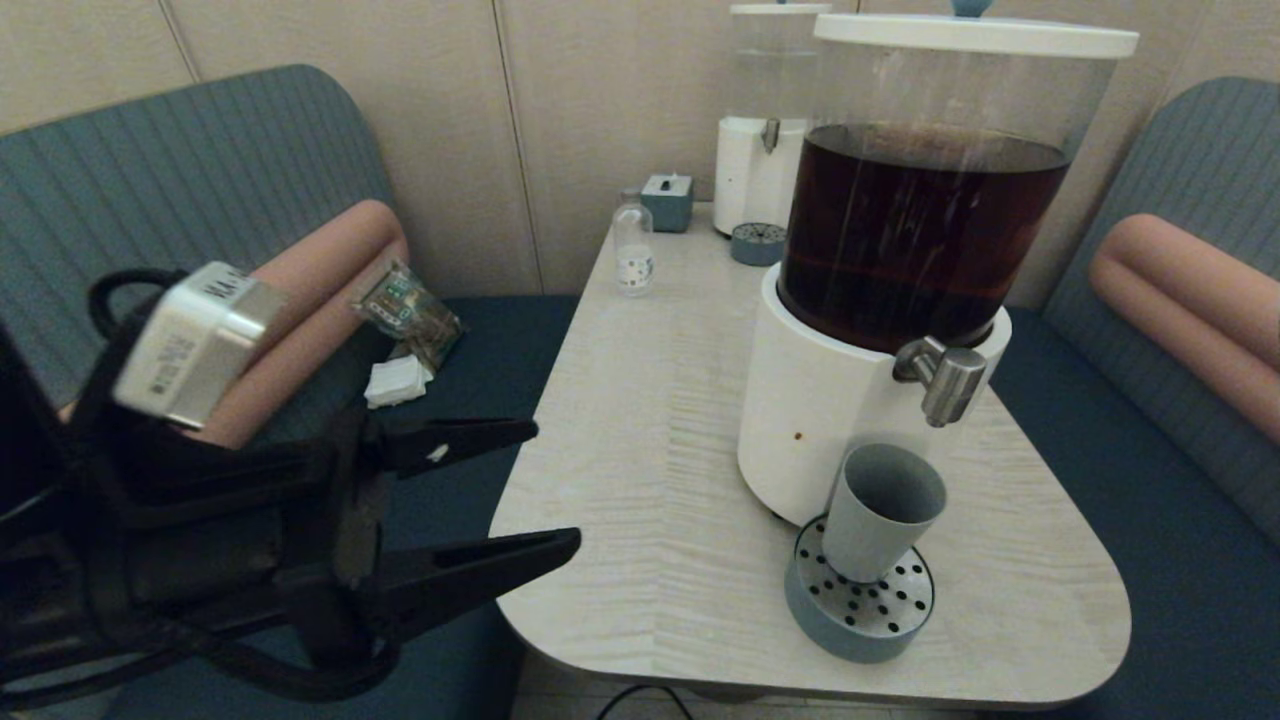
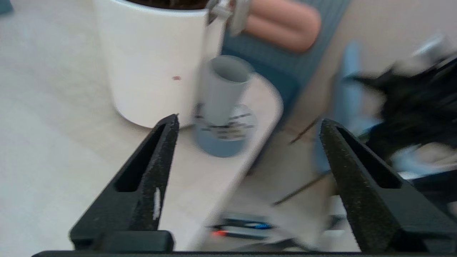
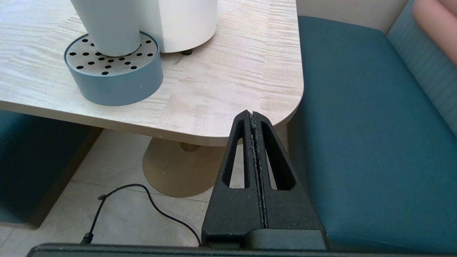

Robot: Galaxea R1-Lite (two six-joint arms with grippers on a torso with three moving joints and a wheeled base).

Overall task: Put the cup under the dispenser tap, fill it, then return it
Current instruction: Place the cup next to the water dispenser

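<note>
Black-fingered, my left gripper (image 1: 545, 490) hung spread wide, gripping nothing, off the table's (image 1: 640, 420) left edge. Only the wrist view showed my right gripper (image 3: 254, 115), fingers pressed together, empty, low beside the table's near corner. One cup (image 1: 880, 510) stood on the nearer drip tray (image 1: 858, 605), below the dispenser tap (image 1: 945, 375). Count: two dispensers, two drip trays, one bottle (image 1: 633, 245) farther back.

The left gripper (image 1: 545, 485), lower left of the head view, is matte black with long tapered, slotted fingers (image 2: 157, 171) of grainy texture; a silver box with printed lettering (image 1: 195, 345) sits above; black cables (image 1: 120, 290) loop behind; the right gripper (image 3: 253, 116) is likewise black and slotted.
</note>
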